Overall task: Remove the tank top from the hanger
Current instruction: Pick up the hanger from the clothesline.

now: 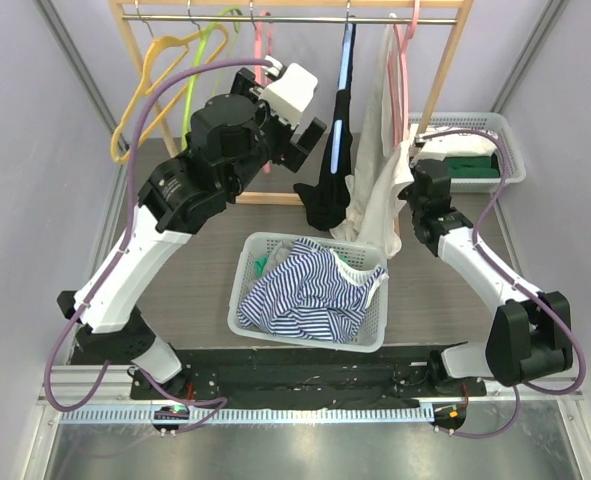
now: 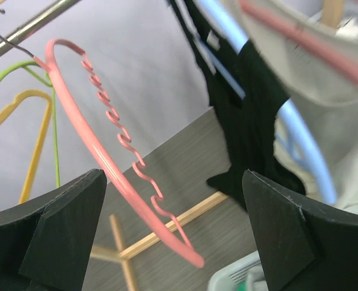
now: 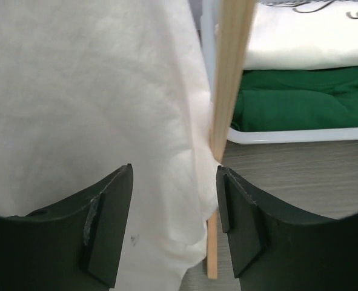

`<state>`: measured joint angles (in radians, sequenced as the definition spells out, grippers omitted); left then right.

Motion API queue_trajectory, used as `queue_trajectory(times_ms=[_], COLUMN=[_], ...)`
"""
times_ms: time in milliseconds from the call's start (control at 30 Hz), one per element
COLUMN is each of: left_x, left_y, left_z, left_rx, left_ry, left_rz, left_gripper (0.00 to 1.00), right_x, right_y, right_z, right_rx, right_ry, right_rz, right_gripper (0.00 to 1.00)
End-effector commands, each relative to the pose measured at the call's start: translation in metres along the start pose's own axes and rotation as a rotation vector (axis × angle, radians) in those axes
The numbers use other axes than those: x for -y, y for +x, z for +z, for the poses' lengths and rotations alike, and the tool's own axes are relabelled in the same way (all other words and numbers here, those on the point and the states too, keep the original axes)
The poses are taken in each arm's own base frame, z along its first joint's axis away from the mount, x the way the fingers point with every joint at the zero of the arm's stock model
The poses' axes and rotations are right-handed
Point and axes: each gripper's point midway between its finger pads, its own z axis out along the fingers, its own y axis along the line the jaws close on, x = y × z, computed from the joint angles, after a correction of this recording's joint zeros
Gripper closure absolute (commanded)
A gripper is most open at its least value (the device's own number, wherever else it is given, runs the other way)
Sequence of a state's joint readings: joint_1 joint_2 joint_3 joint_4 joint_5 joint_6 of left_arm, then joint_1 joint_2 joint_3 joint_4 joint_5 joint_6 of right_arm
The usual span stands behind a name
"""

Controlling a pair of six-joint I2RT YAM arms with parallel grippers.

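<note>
A white tank top [image 1: 378, 175] hangs on a pink hanger [image 1: 406, 45] at the right of the rail, and fills the right wrist view [image 3: 94, 91]. My right gripper [image 1: 407, 186] is open, its jaws standing either side of the top's lower right edge [image 3: 174, 212], not pinching it. A black garment [image 1: 329, 175] hangs on a blue hanger [image 1: 346, 70] beside it. My left gripper [image 1: 311, 138] is open and empty, raised near the rail, with an empty pink hanger [image 2: 106, 157] between its jaws [image 2: 172, 236]. The black garment [image 2: 251, 103] and white top [image 2: 327, 106] lie beyond.
A white basket [image 1: 245, 272] holding a striped garment [image 1: 310, 290] stands at centre front. Yellow [image 1: 138, 100] and green [image 1: 201, 55] hangers hang at left. A wooden rack post [image 3: 227, 91] stands by my right jaw. A white bin [image 1: 513, 150] with folded green cloth [image 3: 300, 103] is behind.
</note>
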<state>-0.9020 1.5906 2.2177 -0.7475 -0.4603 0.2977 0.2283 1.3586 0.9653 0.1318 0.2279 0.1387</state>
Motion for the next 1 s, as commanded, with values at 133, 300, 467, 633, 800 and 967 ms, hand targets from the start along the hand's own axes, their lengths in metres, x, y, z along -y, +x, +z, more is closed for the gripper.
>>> queue_trajectory(times_ms=[133, 300, 467, 633, 800, 967], left_x=[-0.003, 0.000, -0.008, -0.012, -0.023, -0.031], left_y=[-0.096, -0.104, -0.097, -0.076, -0.059, -0.036], left_z=[-0.021, -0.003, -0.009, -0.016, -0.029, -0.041], left_rx=[0.373, 0.376, 0.369, 0.316, 0.285, 0.245], left_ry=[0.084, 0.061, 0.028, -0.001, -0.045, -0.070], left_rz=[-0.315, -0.376, -0.366, -0.319, -0.294, -0.225], left_gripper=[0.00, 0.00, 0.00, 0.00, 0.00, 0.00], right_x=[0.023, 0.031, 0.064, 0.042, -0.034, -0.090], right_y=[-0.049, -0.060, -0.143, -0.228, -0.282, -0.307], right_z=[-0.033, -0.054, -0.136, -0.197, -0.200, -0.191], right_rx=[0.137, 0.185, 0.461, 0.592, 0.561, 0.521], right_ry=[0.107, 0.141, 0.257, 0.154, -0.039, -0.102], right_rz=[0.053, 0.082, 0.210, 0.212, 0.132, 0.028], right_gripper=[0.35, 0.35, 0.36, 0.36, 0.32, 0.23])
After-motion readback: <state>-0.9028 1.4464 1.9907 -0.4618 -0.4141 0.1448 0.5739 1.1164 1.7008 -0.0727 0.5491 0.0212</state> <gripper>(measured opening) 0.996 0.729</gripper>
